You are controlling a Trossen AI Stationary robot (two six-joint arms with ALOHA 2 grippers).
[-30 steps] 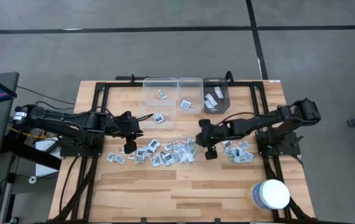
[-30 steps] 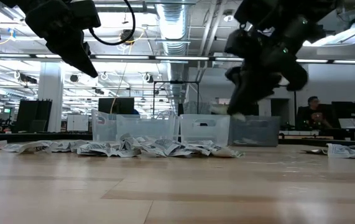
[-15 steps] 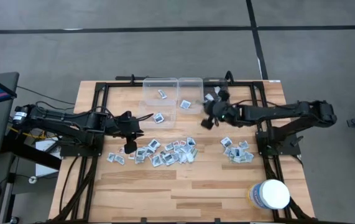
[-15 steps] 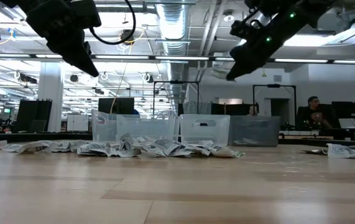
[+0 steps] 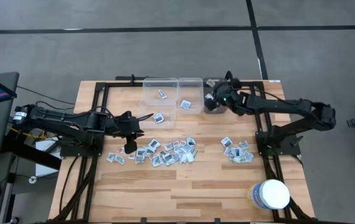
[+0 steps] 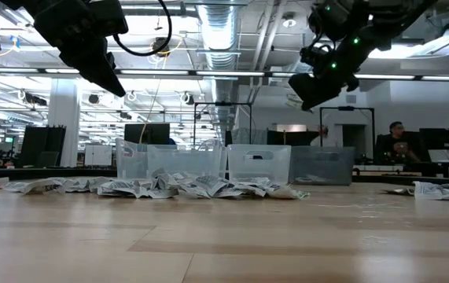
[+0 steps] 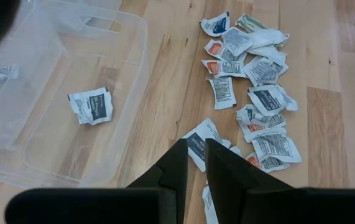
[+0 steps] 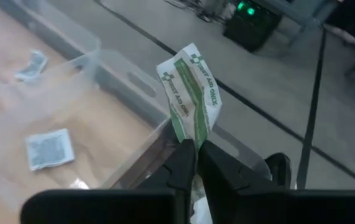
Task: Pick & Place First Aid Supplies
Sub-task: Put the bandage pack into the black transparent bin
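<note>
We find few packets binned: most packets lie loose on the counter near the bins. Right tool pinches a wrapper above the bins; left tool, narrow and empty, hangs over the loose packets.

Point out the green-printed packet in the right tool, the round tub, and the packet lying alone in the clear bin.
green-printed packet (image 8: 188, 96): right wrist view, printed face.
round tub (image 5: 271, 194): high view, white lid.
lone packet (image 7: 91, 106): left wrist view, its middle.
</note>
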